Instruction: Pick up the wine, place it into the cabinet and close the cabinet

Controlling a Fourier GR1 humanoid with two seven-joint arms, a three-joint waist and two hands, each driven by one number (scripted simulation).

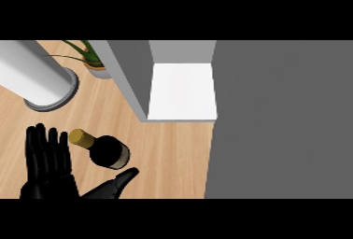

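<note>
The wine bottle (pixel 108 151) is dark with a gold cap and stands on the wooden counter (pixel 169 149) at the lower left. My left hand (pixel 50 163) is open just left of the bottle, fingers straight and pointing up, with the thumb stretched out to the right below the bottle's base. It is not touching the bottle. The cabinet (pixel 183 91) stands open behind the bottle, showing a white inner floor. My right hand is out of the picture.
The cabinet's grey side panel (pixel 131 79) juts toward me left of the opening. A broad grey surface (pixel 279 116) fills the right side. At the far left stand a white cylinder (pixel 41 79) and a potted plant (pixel 95 63).
</note>
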